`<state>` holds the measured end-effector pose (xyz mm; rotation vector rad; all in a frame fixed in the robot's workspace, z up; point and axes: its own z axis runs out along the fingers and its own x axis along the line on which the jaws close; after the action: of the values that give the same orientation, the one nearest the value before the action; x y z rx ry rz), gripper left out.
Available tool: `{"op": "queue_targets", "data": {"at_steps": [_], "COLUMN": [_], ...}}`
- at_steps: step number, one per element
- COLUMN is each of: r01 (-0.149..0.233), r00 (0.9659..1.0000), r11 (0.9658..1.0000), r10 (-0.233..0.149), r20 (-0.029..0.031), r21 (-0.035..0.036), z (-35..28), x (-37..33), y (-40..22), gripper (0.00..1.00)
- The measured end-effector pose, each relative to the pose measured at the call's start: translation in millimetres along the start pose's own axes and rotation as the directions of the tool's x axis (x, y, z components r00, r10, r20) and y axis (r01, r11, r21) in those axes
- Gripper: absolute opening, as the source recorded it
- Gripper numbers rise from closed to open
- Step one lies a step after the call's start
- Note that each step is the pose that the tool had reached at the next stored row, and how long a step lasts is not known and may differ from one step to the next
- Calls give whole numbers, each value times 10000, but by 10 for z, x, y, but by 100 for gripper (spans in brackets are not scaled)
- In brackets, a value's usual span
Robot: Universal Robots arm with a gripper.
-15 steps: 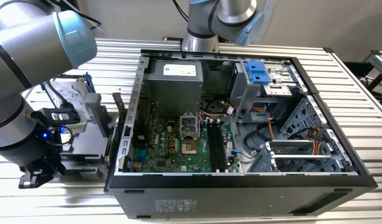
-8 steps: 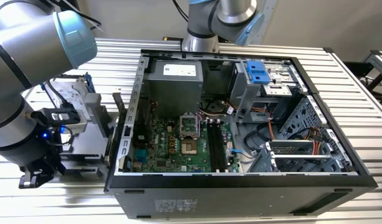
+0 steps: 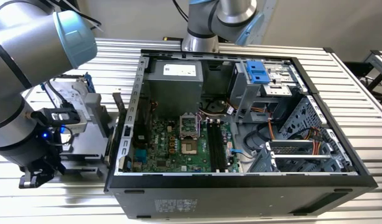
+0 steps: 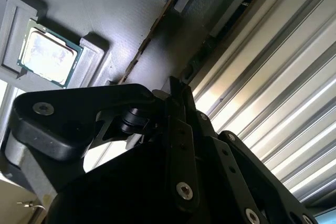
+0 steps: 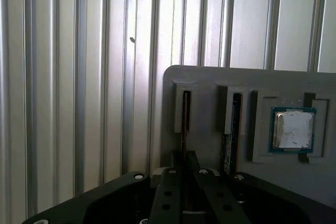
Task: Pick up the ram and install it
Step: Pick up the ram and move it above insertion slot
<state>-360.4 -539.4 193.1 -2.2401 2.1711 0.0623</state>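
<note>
while upright, ram (image 5: 185, 114) at gripper (image 5: 185, 156)

1. The tabletop (image 3: 359, 93) is silver with long stripes.
2. The computer box (image 3: 241, 193) is black; the board (image 3: 169, 151) inside is green.
3. A blue piece (image 3: 258, 71) sits at 1 o'clock inside it.
4. The robot arm (image 3: 17, 107) is grey with light blue caps.
5. The tool (image 5: 185, 163) is black.
6. The tray (image 5: 210, 85) is grey; its square chip (image 5: 292, 129) is silver with a green edge.
</note>
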Motion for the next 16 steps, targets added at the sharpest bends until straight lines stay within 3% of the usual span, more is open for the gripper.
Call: {"op": "queue_targets", "data": {"at_steps": [4, 10, 16], "r01": [0, -1, 1], "r00": [10000, 10000, 10000], "r11": [10000, 10000, 10000], "r10": [0, 1, -1], "r20": [2, 2, -20], "r21": [2, 1, -1], "z": [-7, -234, -398], "x": [-1, -11, -41], "y": [0, 3, 5], "gripper": [0, 0, 0]}}
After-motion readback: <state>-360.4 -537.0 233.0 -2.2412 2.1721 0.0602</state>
